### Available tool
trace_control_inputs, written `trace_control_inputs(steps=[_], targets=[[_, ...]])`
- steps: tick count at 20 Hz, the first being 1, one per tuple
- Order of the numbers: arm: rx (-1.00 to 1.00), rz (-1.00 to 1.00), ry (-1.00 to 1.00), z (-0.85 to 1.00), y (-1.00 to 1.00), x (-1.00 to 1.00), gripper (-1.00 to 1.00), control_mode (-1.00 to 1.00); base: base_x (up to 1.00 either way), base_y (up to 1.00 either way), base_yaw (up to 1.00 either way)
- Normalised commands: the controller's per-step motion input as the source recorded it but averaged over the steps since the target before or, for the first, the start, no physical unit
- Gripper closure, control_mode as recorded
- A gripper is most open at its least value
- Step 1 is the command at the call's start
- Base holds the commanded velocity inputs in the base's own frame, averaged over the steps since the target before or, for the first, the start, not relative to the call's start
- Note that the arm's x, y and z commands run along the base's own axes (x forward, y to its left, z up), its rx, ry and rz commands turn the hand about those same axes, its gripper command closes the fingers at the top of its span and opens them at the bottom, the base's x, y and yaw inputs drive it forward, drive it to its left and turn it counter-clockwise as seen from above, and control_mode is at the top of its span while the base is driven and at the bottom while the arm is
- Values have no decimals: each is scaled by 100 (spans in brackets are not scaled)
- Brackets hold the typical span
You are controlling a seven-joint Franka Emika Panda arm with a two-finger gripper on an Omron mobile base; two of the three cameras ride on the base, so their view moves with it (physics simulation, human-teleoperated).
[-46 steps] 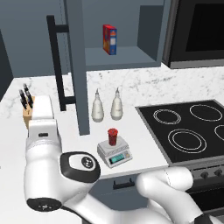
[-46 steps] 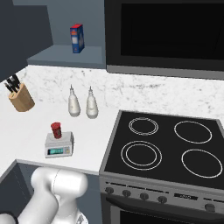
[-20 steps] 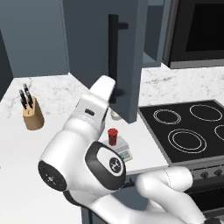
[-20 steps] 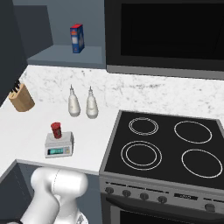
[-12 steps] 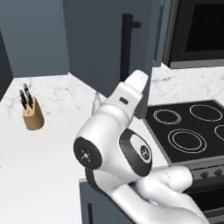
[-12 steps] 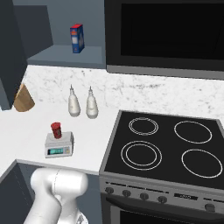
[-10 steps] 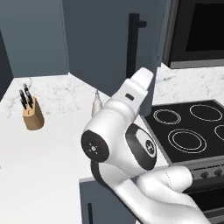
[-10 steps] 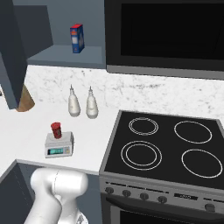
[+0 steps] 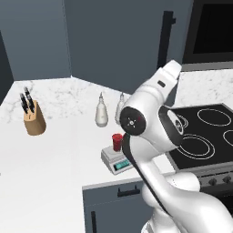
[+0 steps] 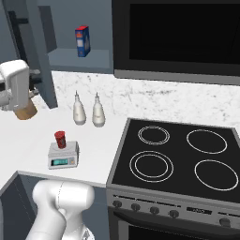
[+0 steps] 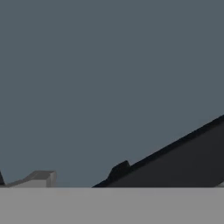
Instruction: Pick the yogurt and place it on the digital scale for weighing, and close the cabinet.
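Jaws apart, pressed near cabinet [image 9: 118, 50] door. Yogurt [image 10: 60, 138] resting on digital scale [image 10: 63, 155]. Door likely rigid, hinged; best pushed beside handle [image 9: 166, 43], at 3 o'clock edge.

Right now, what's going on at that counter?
The yogurt already sits on the digital scale, beside two white bottles. The arm is up at the cabinet, its open gripper empty and close against the door. In the right base view the door is not yet fully shut: a red-and-blue box shows on the shelf.
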Motion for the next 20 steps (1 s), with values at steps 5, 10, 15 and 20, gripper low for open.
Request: trace_control_inputs(steps=[5,10,15,20], targets=[[11,0,0,1,-56,44,-100,-100,0,0,0],[13,0,0,1,-45,66,-100,-100,0,0,0],[5,0,0,0,-31,77,-100,-100,0,0,0],[1,0,0,-1,-17,72,-100,-100,0,0,0]])
